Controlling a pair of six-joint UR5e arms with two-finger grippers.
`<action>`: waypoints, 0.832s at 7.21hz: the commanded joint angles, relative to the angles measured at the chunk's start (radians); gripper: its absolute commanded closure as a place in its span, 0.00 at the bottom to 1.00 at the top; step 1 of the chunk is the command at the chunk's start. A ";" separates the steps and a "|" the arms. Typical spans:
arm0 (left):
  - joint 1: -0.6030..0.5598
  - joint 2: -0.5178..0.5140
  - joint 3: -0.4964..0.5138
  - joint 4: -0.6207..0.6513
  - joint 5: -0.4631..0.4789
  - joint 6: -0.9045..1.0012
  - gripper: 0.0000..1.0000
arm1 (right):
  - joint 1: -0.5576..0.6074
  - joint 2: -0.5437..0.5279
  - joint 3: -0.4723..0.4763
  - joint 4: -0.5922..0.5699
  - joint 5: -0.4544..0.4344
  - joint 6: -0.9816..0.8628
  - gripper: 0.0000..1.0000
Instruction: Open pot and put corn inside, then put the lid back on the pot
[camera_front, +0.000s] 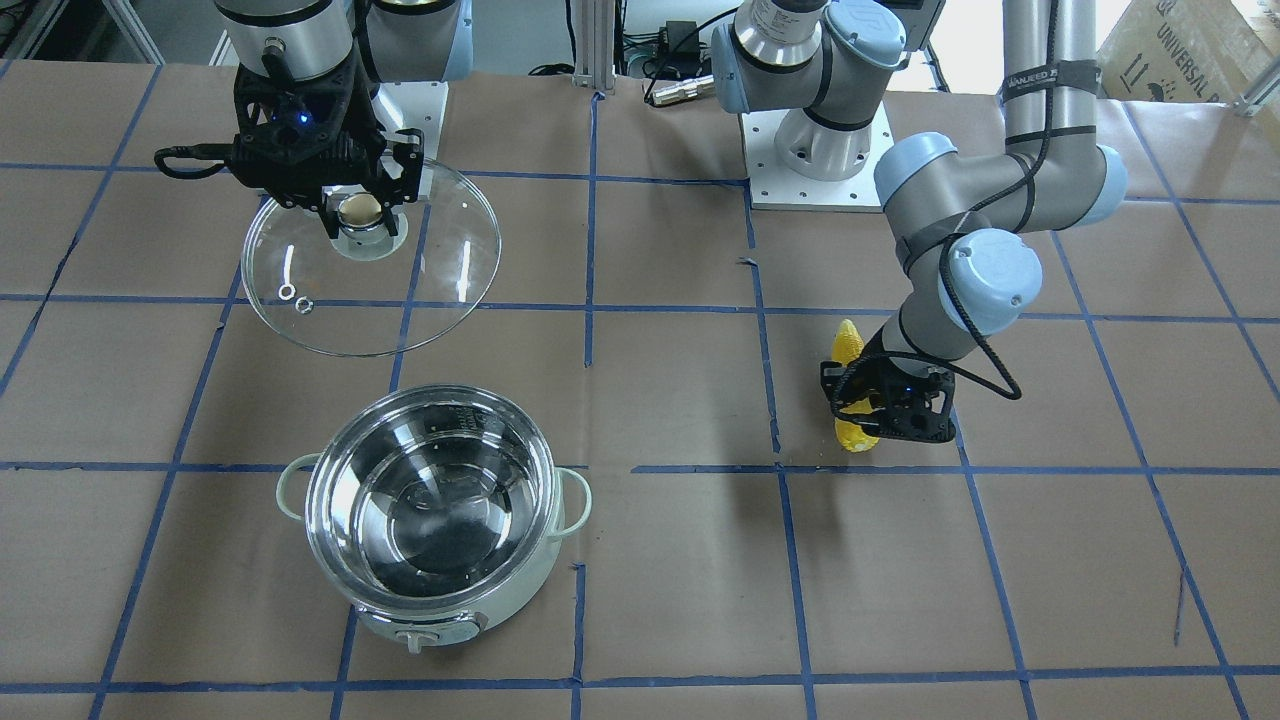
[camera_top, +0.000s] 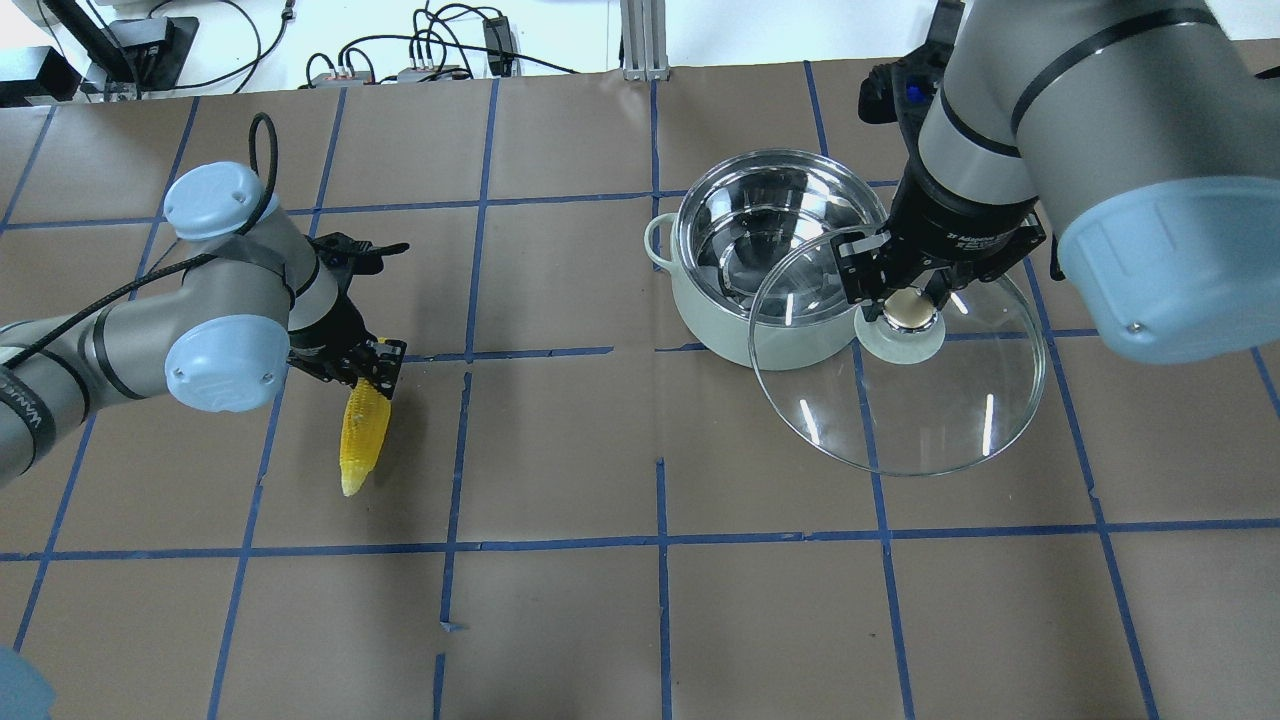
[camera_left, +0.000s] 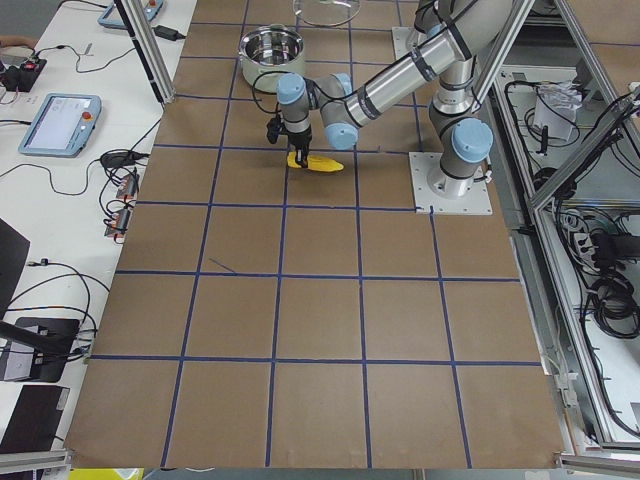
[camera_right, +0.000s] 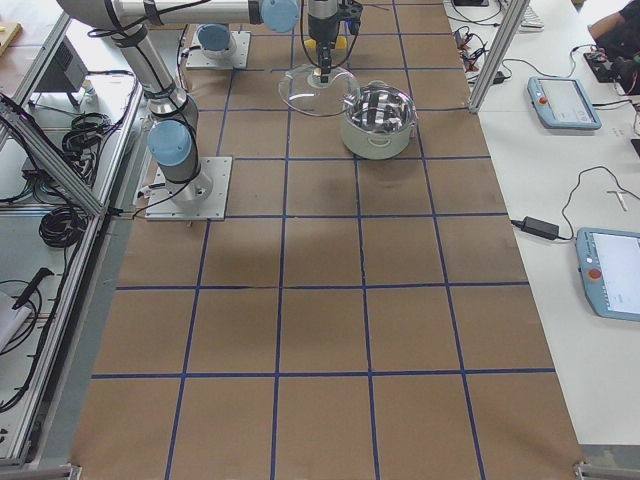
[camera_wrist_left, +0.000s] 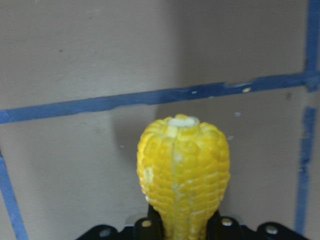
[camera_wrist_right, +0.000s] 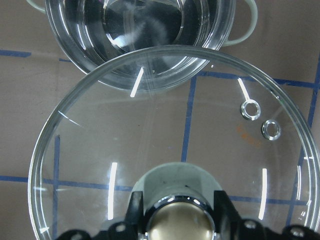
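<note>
The pot stands open, its steel inside bare; it also shows in the overhead view. My right gripper is shut on the beige knob of the glass lid. It holds the lid level in the air on the robot's side of the pot, with the rim overlapping the pot's edge in the right wrist view. My left gripper is shut on the thick end of the yellow corn, low over the paper. The left wrist view shows the corn between the fingers.
Brown paper with a blue tape grid covers the table. The two arm bases stand at the robot's edge. Cables and plugs lie along the far edge. Tablets sit on a side bench.
</note>
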 joint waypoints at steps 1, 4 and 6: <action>-0.183 0.003 0.145 -0.086 -0.006 -0.210 0.82 | -0.002 -0.001 0.001 0.000 0.000 -0.002 0.57; -0.339 -0.090 0.368 -0.118 -0.073 -0.330 0.82 | -0.002 -0.001 0.001 0.001 -0.015 -0.002 0.57; -0.428 -0.208 0.603 -0.228 -0.069 -0.367 0.82 | -0.002 -0.002 0.001 0.003 -0.015 0.001 0.57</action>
